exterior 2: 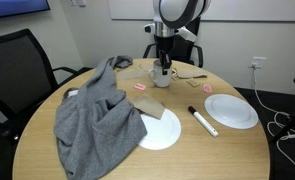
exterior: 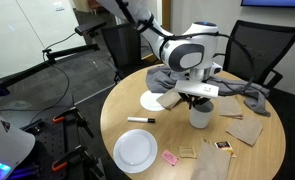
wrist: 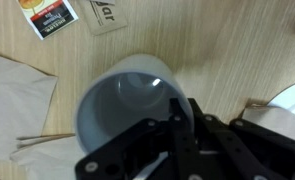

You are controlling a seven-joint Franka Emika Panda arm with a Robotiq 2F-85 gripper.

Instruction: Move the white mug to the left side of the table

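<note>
Near rim of the white mug (wrist: 127, 95) behind the blurred end effector (wrist: 179, 128); packet (wrist: 49, 17) half off the top edge.

We find the white mug (exterior 2: 164, 76) standing upright on the table (exterior 2: 222, 155), toward its far side in an exterior view, with the gripper (exterior 2: 163, 64) closed on its rim. A cloth (exterior 2: 92, 115) lies left of the mug, overlapping a plate (exterior 2: 162, 133). A marker (exterior 2: 204, 121) lies between that plate and a second plate (exterior 2: 231, 110). In the wrist view, packets (wrist: 52, 17) lie beyond the mug and a napkin (wrist: 12, 90) lies beside it.
</note>
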